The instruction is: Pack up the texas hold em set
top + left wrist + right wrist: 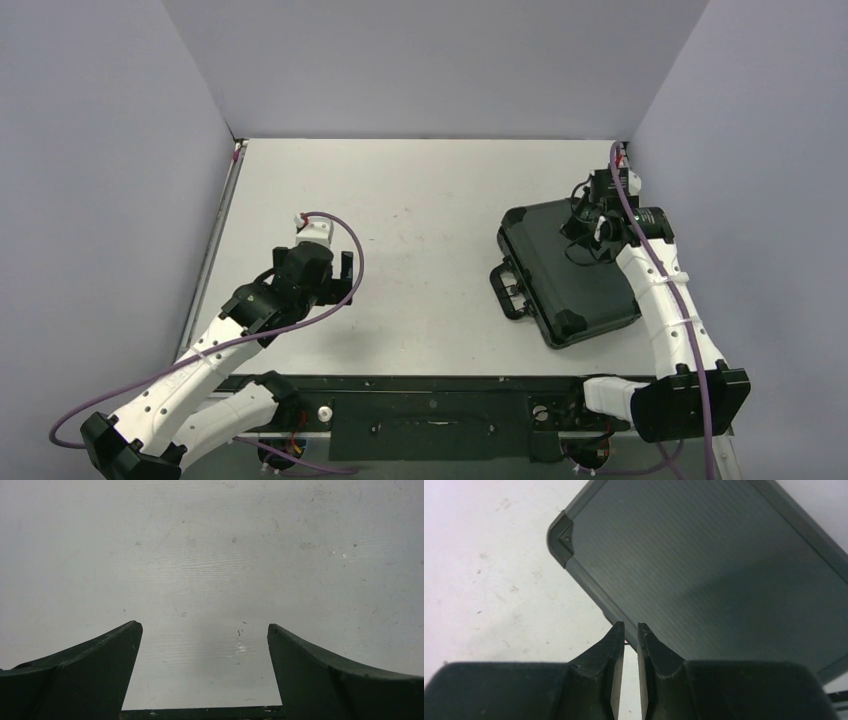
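Black case [562,272] lies shut on the counter [420,190], right side. Right pincer [630,626] at its edge, fingers a thin slit apart, pinching nothing. Left pincer [205,626] spread wide over the counter.

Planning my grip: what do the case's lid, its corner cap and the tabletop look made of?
Case lid: dark, matte, finely ribbed panel, probably textured plastic or coated metal.
Corner cap: smooth moulded piece with a rivet, plastic or metal.
Table: white, smooth, scuffed, laminate-like.
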`<state>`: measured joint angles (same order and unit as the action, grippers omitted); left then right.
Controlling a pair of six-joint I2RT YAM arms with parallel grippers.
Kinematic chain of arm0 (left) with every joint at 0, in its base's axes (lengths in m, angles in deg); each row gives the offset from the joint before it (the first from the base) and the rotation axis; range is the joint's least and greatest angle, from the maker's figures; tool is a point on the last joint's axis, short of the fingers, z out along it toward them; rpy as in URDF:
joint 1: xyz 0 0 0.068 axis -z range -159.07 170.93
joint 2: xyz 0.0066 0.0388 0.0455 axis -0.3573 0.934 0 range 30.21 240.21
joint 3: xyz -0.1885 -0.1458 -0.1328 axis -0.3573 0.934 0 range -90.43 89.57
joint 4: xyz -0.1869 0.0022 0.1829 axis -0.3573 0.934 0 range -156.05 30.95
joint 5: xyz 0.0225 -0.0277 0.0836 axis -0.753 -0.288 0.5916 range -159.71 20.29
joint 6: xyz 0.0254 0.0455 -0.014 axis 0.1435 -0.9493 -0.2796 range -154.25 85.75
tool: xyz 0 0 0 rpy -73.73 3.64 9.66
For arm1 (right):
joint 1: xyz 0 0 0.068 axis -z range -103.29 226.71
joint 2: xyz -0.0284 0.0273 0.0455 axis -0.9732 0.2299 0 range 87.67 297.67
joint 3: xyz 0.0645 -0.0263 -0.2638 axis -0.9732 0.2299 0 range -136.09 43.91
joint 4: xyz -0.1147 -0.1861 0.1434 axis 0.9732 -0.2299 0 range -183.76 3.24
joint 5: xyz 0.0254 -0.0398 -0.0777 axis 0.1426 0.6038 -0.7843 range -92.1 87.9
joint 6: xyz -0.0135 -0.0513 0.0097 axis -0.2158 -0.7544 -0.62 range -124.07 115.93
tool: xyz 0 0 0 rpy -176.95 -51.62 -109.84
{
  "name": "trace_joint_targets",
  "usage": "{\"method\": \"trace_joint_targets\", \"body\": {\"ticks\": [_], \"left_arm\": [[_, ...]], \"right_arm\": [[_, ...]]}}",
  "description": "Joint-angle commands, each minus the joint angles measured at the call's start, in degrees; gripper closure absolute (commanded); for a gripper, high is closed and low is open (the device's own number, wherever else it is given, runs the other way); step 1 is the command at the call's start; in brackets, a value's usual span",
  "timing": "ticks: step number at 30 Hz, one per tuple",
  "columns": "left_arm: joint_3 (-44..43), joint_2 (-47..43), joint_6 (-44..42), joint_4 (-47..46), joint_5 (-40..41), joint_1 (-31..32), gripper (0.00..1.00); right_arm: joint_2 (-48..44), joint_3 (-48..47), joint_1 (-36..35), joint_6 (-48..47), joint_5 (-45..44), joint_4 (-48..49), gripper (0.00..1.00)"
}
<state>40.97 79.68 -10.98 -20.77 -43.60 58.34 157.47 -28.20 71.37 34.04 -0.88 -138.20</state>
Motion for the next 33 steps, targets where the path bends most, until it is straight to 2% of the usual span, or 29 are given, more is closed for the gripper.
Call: {"method": "trace_joint_targets", "body": {"ticks": [1, 5, 9, 12, 15, 19, 22, 27, 30, 33], "left_arm": [[-2.5, 0.4, -0.6, -1.3, -1.7, 0.3, 0.04], [-2.5, 1.3, -1.6, -2.1, -5.2, 0.4, 0.04], [-2.5, 1.5, -2.5, -2.8, -7.9, 0.4, 0.04], [-2.8, 0.6, -2.4, -2.5, -8.2, 0.4, 0.04], [-4.1, -0.7, 0.2, -2.1, -5.1, 0.3, 0.04], [-0.1, -4.1, 3.0, -11.0, -4.3, 0.2, 0.04], [2.4, -4.6, 1.6, -17.8, -10.9, 0.1, 0.04], [1.7, 2.7, 0.1, -24.7, -23.1, 0.2, 0.01], [1.7, 6.9, 0.1, -28.9, -30.3, 0.3, 0.09], [1.2, 11.6, 0.2, -33.6, -33.5, 0.6, 0.15]], "right_arm": [[0.7, -1.7, -0.4, -0.6, -8.1, -3.8, 0.87], [1.3, -0.6, -0.2, -0.7, -10.2, -5.2, 0.8], [1.7, 0.7, 0.1, -0.9, -10.0, -5.0, 0.68], [2.3, 1.2, 0.2, -1.3, -9.4, -4.7, 0.66], [3.3, 1.5, 0.3, -2.2, -8.4, -4.7, 0.66], [4.7, 2.6, 0.3, -2.8, -7.1, -4.0, 0.68], [5.4, 4.3, 0.3, -2.8, -6.0, -3.1, 0.7], [6.2, 6.9, 0.2, -2.6, -4.8, -1.7, 0.72], [6.2, 7.9, 0.2, -2.3, -4.5, -1.2, 0.72], [5.9, 9.5, 0.2, -2.2, -4.3, -0.6, 0.73]]}}
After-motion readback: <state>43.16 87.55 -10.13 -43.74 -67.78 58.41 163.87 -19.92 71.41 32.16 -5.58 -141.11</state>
